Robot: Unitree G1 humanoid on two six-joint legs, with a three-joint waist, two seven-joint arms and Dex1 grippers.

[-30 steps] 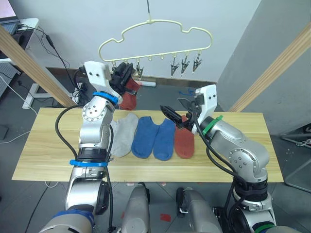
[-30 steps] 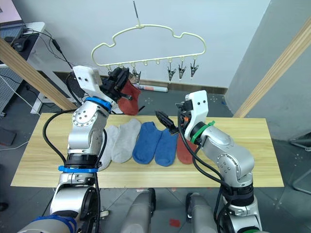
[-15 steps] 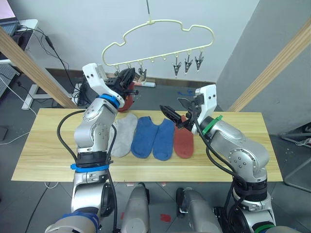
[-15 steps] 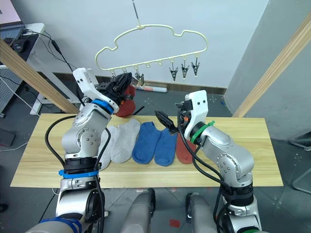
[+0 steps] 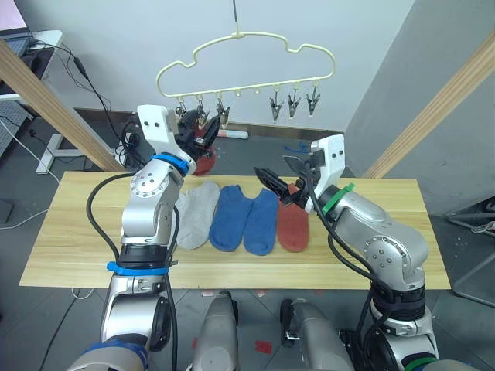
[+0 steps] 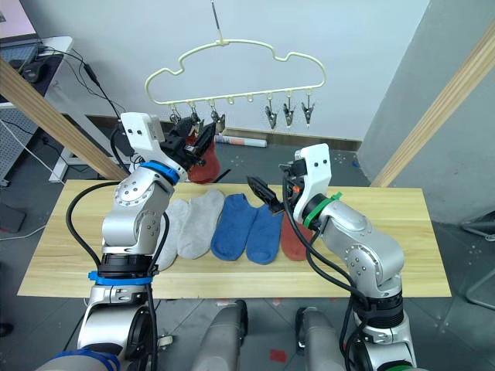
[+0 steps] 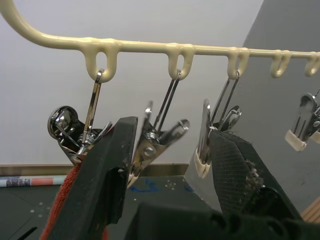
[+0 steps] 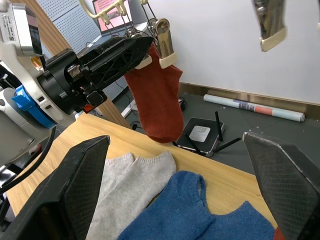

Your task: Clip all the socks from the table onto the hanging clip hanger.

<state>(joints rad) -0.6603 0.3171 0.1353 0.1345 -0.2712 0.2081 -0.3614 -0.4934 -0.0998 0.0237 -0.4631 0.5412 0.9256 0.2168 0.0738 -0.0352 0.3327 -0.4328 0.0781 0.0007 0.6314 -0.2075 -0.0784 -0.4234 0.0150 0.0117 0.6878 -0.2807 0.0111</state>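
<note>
My left claw (image 5: 195,127) is still at the clip hanger (image 5: 246,68), fingers spread around a clip beside the hanging rust sock (image 8: 156,102), so one seems clipped, while my right claw (image 5: 277,184) hovers open over five socks (image 5: 246,220) on the surface (image 5: 69,232).

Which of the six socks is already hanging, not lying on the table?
One rust red sock, hanging from the clip hanger beside the left gripper. The other five lie flat on the table.

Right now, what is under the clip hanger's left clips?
A rust red sock hangs below the clip hanger, beside the left gripper. A clip grips its top edge.
</note>
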